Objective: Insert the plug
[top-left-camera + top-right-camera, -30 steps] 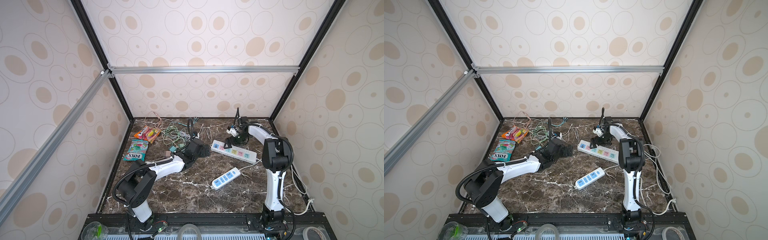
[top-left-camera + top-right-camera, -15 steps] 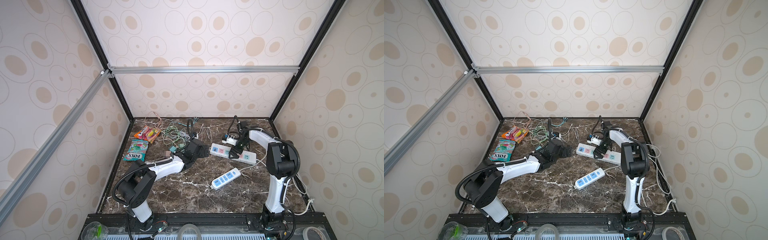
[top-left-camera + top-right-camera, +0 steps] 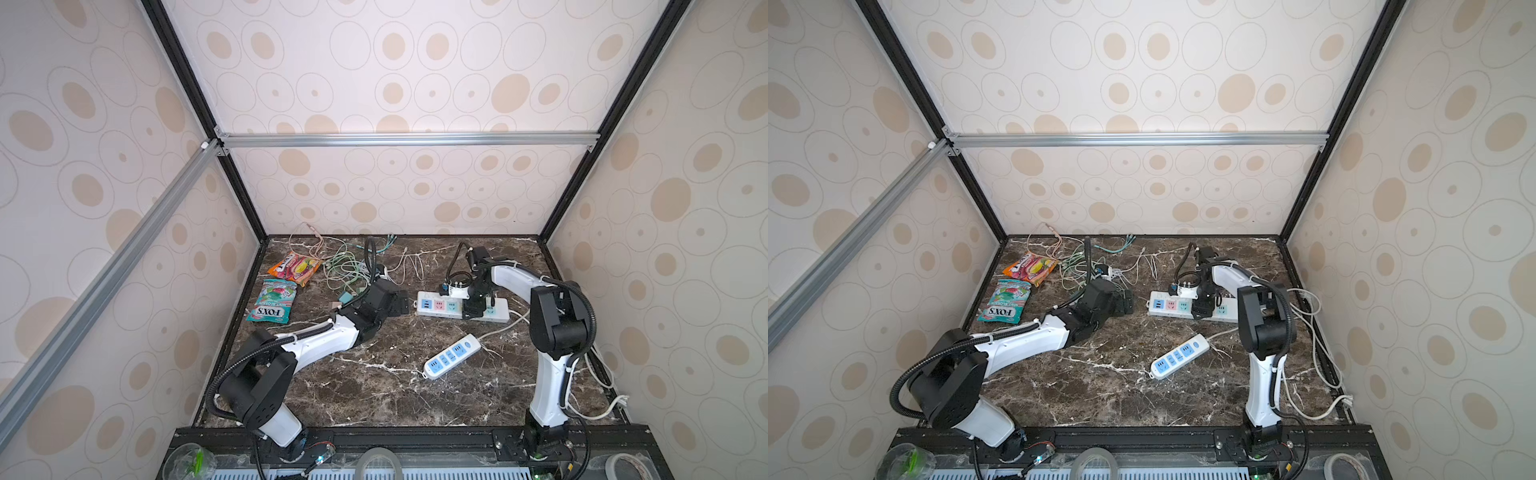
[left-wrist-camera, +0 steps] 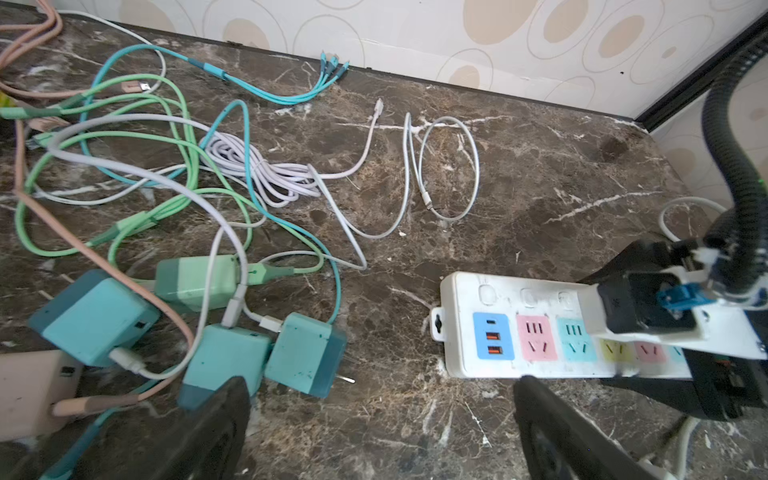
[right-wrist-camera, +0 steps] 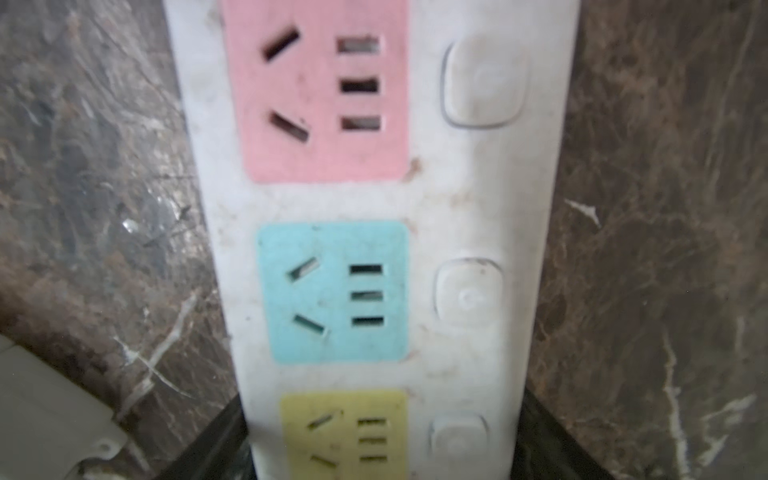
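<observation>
The white power strip (image 3: 436, 306) (image 3: 1167, 305) with pink, teal and yellow sockets lies at the back right of the marble table. My right gripper (image 3: 473, 309) (image 3: 1202, 309) (image 5: 382, 449) stands over its middle, and its black fingers press both long sides by the yellow socket (image 5: 345, 436). A teal plug (image 4: 305, 357) with bare prongs lies among other adapters, left of the strip (image 4: 490, 332). My left gripper (image 3: 401, 305) (image 4: 382, 395) hovers low between plug and strip, open and empty.
Tangled green, teal, white and pink cables (image 4: 174, 166) (image 3: 345, 266) lie behind the adapters. Two snack bags (image 3: 272, 301) sit at the far left. A smaller white and blue strip (image 3: 451, 361) (image 3: 1179, 357) lies nearer the front, its cord running right.
My right gripper came forward and down from the back onto the strip, and its jaws have narrowed round it. The strip has turned slightly. The left arm has shifted a little left.
</observation>
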Motion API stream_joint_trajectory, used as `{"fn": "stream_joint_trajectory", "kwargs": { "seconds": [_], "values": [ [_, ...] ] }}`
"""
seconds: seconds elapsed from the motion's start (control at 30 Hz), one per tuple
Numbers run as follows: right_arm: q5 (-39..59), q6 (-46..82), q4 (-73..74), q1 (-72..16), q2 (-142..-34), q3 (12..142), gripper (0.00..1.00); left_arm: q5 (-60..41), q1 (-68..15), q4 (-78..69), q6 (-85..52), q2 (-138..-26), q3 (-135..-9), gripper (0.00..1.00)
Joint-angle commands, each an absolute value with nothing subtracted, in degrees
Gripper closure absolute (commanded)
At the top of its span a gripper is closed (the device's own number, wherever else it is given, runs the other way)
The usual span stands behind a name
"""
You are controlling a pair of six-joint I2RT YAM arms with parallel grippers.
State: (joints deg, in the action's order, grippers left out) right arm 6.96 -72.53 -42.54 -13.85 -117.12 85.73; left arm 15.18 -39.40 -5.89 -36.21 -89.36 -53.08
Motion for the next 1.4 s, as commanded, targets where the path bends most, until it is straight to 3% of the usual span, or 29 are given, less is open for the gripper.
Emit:
{"fn": "stream_joint_trajectory", "kwargs": {
  "seconds": [0.0,0.2,0.4,0.63,0.9,0.93,0.97,1.07,1.37],
  "values": [
    [8.54,-82.58,-41.85,-17.36,-120.47,87.07,0.37,16.70,-36.65,-2.49,-34.37,-85.81,-52.06,0.02],
    [9.49,-83.71,-44.67,-21.71,-122.93,91.00,0.33,14.49,-30.36,2.87,-37.71,-81.65,-50.17,0.02],
    [12.68,-71.38,-48.33,-24.98,-122.88,93.13,0.30,14.97,-27.68,6.84,-38.58,-80.32,-50.13,0.02],
    [10.46,-61.97,-47.49,-26.27,-118.49,86.32,0.27,17.13,-27.65,11.70,-40.28,-83.72,-52.29,0.02],
    [7.54,-61.87,-44.52,-26.28,-116.18,83.97,0.16,17.93,-27.43,14.43,-40.55,-86.37,-54.13,0.02],
    [7.37,-60.23,-44.18,-26.28,-116.14,84.94,0.13,17.93,-27.25,14.85,-39.95,-86.61,-54.44,0.02],
    [7.26,-58.13,-44.17,-26.28,-116.23,86.25,0.01,17.93,-27.07,15.36,-39.45,-86.79,-54.71,0.02],
    [8.94,-55.36,-44.77,-26.19,-115.22,89.14,0.00,16.33,-25.88,16.54,-36.82,-87.01,-54.80,0.02],
    [11.05,-47.00,-24.63,-26.10,-101.83,77.25,0.00,7.81,-18.68,22.76,-26.66,-89.16,-53.72,0.02]
  ]
}}
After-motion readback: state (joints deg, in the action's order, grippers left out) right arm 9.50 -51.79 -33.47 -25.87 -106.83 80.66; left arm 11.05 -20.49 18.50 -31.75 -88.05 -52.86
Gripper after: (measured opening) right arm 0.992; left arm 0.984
